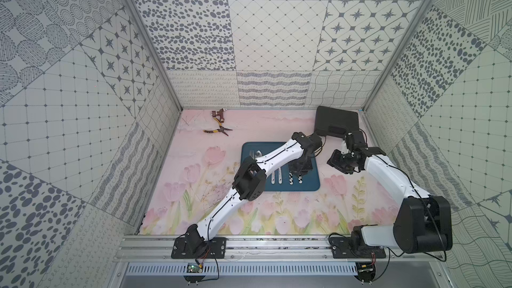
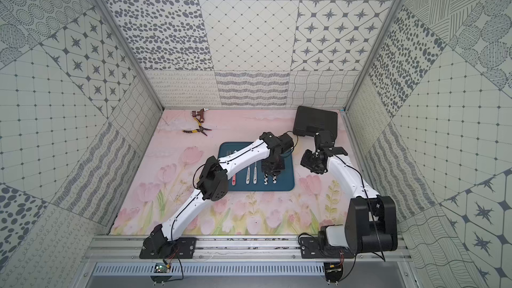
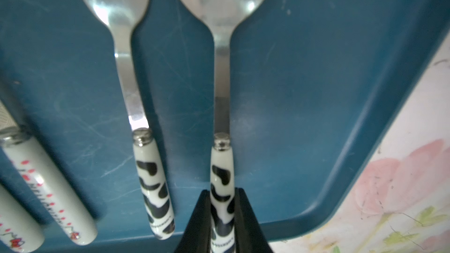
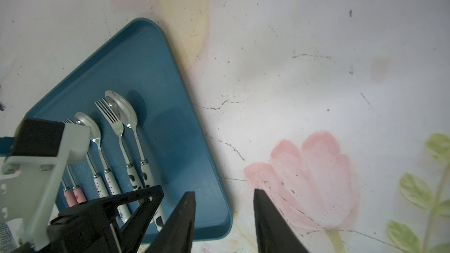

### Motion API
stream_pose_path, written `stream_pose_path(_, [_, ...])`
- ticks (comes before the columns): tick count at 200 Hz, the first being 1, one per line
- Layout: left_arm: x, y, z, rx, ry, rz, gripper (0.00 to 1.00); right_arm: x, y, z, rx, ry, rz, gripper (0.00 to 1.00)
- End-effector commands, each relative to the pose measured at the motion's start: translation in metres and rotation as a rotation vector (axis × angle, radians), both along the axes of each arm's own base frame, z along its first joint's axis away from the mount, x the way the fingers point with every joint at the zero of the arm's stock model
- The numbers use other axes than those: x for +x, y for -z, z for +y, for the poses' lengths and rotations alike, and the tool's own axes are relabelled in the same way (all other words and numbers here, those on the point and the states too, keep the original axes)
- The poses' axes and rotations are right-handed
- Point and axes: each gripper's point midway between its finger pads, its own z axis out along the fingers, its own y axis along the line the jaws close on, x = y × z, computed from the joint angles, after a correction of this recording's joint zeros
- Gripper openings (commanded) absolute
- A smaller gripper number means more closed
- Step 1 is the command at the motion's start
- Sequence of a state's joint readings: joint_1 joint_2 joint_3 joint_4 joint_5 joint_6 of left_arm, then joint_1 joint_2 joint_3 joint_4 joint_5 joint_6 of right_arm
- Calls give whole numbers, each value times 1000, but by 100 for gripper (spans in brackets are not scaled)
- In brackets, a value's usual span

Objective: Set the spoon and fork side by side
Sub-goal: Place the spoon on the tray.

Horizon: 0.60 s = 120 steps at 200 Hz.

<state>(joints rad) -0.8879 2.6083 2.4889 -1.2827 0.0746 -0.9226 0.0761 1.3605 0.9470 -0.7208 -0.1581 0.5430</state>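
Note:
A spoon and a fork, both with black-and-white cow-patterned handles, lie parallel and close together on the blue tray, the spoon nearer the tray's right rim. My left gripper is shut on the spoon's handle, and the black fingers press it from both sides. In the right wrist view the fork's tines sit beside the spoon's bowl. My right gripper hangs open and empty over the tray's right rim and the mat. Both cow handles show below the left gripper in both top views.
Several more spoons and forks with white dotted and pink handles lie in a row on the tray's left part. Yellow-handled pliers and a small brown metal part sit at the back left. A black box stands at the back right.

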Motion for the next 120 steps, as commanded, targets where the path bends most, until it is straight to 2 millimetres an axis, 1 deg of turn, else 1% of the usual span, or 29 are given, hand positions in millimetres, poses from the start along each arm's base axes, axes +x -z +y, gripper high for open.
stream_pose_path(1, [-7,1,14,50,-20,27,9,4,-3,1,16,4,-28,44])
stream_pose_path(19, [-8,2,15,48,-15,28,9,4,-2,1,16,5,-26,44])
stream_pose_path(36, [-3,5,19,58,-1,18,10,4,-3,1,15,3,-27,43])
stream_pose_path(69, [3,4,9,10,17,3,11,4,-3,1,15,4,-29,44])
stream_pose_path(120, [4,8,7,-3,48,10,12,4,-3,1,16,3,-26,44])
